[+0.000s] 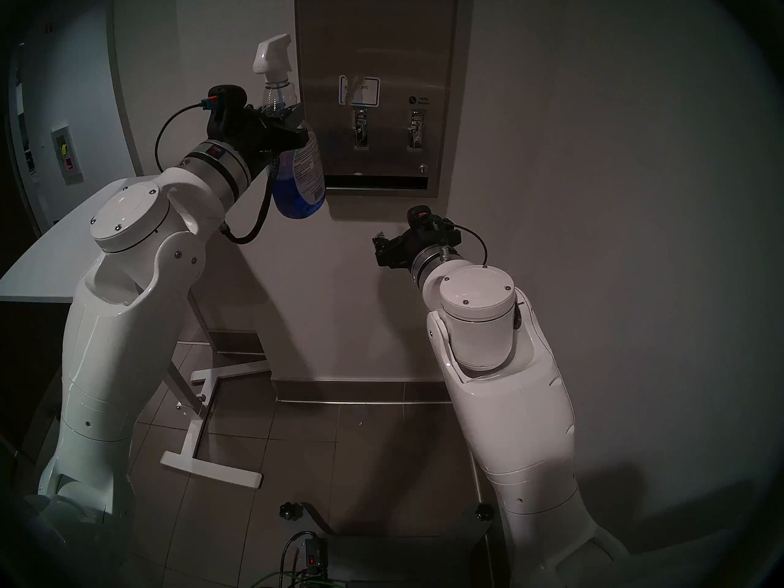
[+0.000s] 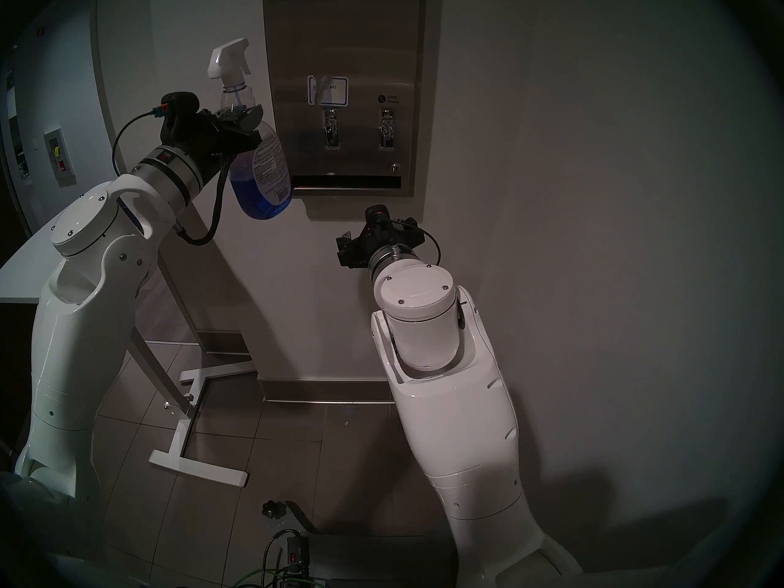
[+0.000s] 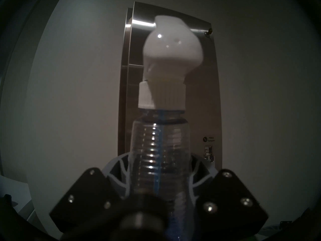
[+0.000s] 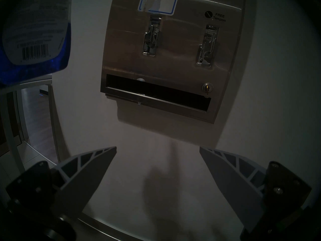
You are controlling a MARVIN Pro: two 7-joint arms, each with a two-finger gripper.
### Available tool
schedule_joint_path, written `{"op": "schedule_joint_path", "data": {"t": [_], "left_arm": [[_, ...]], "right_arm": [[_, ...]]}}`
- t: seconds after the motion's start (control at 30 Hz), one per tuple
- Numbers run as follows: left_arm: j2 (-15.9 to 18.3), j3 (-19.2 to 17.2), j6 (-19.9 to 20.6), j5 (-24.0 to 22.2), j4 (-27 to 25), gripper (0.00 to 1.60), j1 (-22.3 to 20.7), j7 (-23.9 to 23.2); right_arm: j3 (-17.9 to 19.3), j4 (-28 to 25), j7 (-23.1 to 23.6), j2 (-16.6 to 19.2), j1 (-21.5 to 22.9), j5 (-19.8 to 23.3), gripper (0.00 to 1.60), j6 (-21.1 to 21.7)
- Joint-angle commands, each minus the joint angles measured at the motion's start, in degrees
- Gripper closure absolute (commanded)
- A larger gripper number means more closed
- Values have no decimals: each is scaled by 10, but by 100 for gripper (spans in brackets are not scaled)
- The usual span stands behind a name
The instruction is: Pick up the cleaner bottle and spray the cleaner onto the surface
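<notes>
1. Holding the cleaner bottle [image 1: 297, 158] aloft: the left gripper [image 1: 285, 124] is clamping its ribbed clear neck from both sides, the bottle is hanging upright just left of the dispenser front [image 1: 377, 35], and the white trigger head [image 1: 271, 56] is pointing toward the steel.
2. Standing idle: the right gripper [image 4: 157, 149] is waiting below the dispenser with its fingers [image 4: 97, 159] spread wide and nothing between them.
3. Judging progress: the pick-up is looking done; a whitish streak [image 1: 353, 91] is running down the blue-edged sticker [image 1: 359, 90], and a drip [image 4: 139, 103] is hanging at the dark slot [image 4: 156, 91], so some cleaner is probably already lying on the surface. More spraying may be remaining; the trigger is being touched by neither gripper.
4. Listing surroundings: two lever knobs [image 4: 152, 36], a key lock [image 4: 207, 87], a white table [image 1: 46, 252] at the left, tiled floor [image 1: 297, 438].
5. Noting obstruction: nothing is standing between the nozzle and the steel; the levers and sticker are lying in the likely spray path
</notes>
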Motion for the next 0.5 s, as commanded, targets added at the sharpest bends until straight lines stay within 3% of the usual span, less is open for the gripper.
{"op": "schedule_joint_path", "data": {"t": [0.0, 0.03, 0.07, 0.47], "left_arm": [[-10, -2, -20, 14, -28, 160, -55, -7], [-12, 6, -15, 16, -20, 160, -75, -9], [-13, 3, -18, 18, -26, 160, -63, -9], [-48, 27, -7, 31, 5, 160, -111, -20]], "right_arm": [[1, -15, -1, -2, 13, -1, 0, -4], [0, -15, -1, -1, 13, 0, 0, -4], [0, -14, -1, -2, 13, 0, 0, -4], [0, -11, -2, -2, 14, 0, 0, -5]]}}
